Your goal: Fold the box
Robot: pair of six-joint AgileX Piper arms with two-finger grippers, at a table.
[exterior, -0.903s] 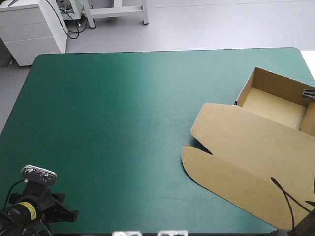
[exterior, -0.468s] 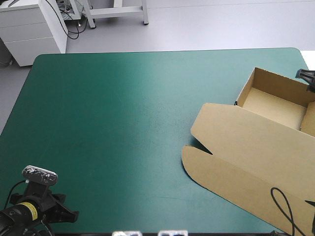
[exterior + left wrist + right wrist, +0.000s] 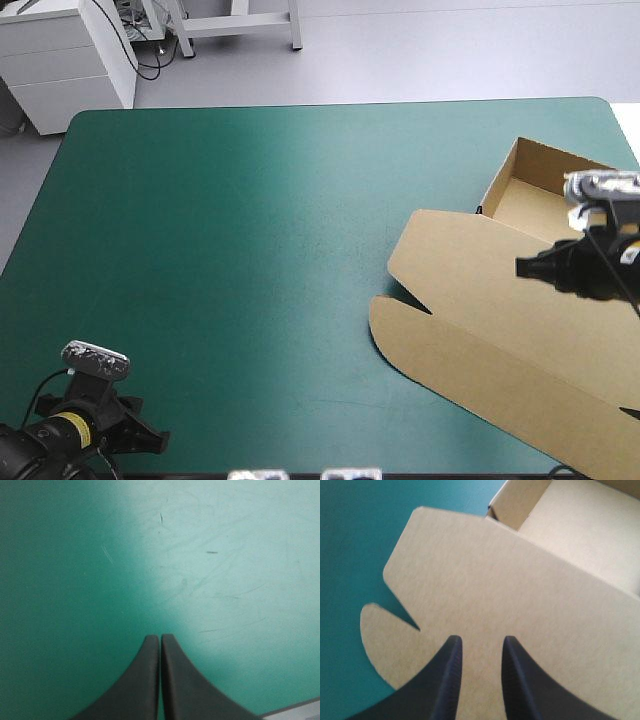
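The brown box [image 3: 470,300] lies at the table's right side as an open tray [image 3: 535,205] with its lid flat toward the near edge. A rounded flap [image 3: 420,345] with a notch ends the lid on the left. My right gripper [image 3: 530,268] hovers over the lid just in front of the tray. In the right wrist view this gripper [image 3: 480,642] is open, with a narrow gap and nothing between the fingers; the lid [image 3: 495,580] and tray [image 3: 585,530] lie ahead. My left gripper [image 3: 145,438] rests at the near left corner, shut [image 3: 160,639] over the bare cover.
The teal-green cover [image 3: 250,250] stretches from the box's left edge to the table's left side. The box's lid reaches the table's near right corner. The table's near edge [image 3: 295,709] shows beside the left gripper.
My right arm has come in from the table's right edge and now hangs over the lid, pointing left. The left arm has shifted slightly. The box has not moved.
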